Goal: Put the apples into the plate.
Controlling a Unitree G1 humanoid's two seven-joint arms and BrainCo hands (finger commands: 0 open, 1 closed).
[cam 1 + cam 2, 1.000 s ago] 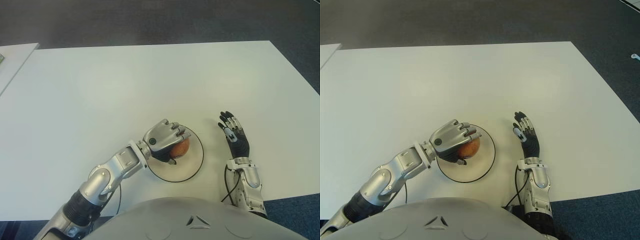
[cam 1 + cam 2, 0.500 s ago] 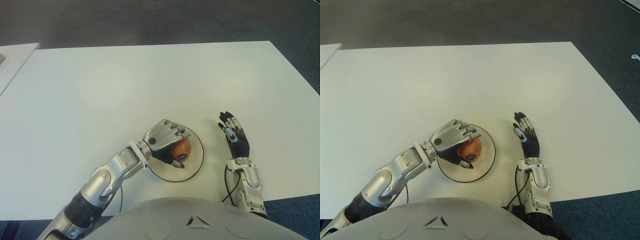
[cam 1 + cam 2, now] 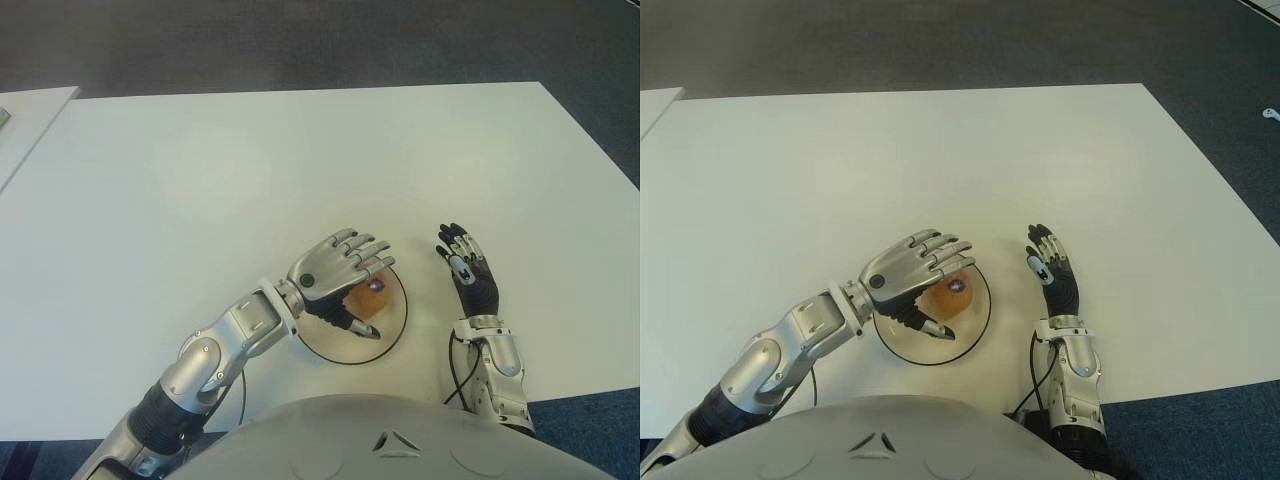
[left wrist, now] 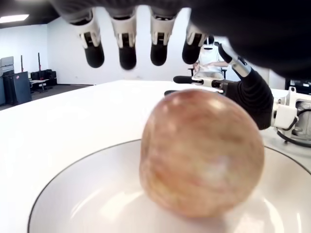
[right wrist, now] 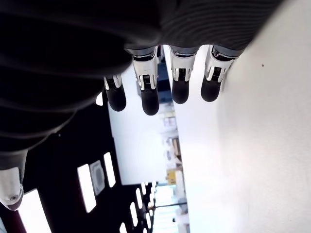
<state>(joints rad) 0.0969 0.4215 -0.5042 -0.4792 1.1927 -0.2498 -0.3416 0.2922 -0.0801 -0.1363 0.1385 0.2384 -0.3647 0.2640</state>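
A reddish-orange apple (image 3: 365,296) with a small dark sticker sits on the white, dark-rimmed plate (image 3: 392,328) near the table's front edge. In the left wrist view the apple (image 4: 201,153) rests on the plate (image 4: 87,194) with no finger touching it. My left hand (image 3: 352,290) hovers just over the apple, fingers (image 4: 127,53) spread straight and holding nothing. My right hand (image 3: 464,264) shows to the right of the plate, fingers (image 5: 146,94) extended and holding nothing.
The white table (image 3: 250,170) stretches far and left of the plate. A second light table's corner (image 3: 25,115) shows at the far left. Dark carpet lies beyond the table's far and right edges.
My left hand's fingers have uncurled from the apple and spread open above it. The apple now lies free on the plate. The right hand has not moved.
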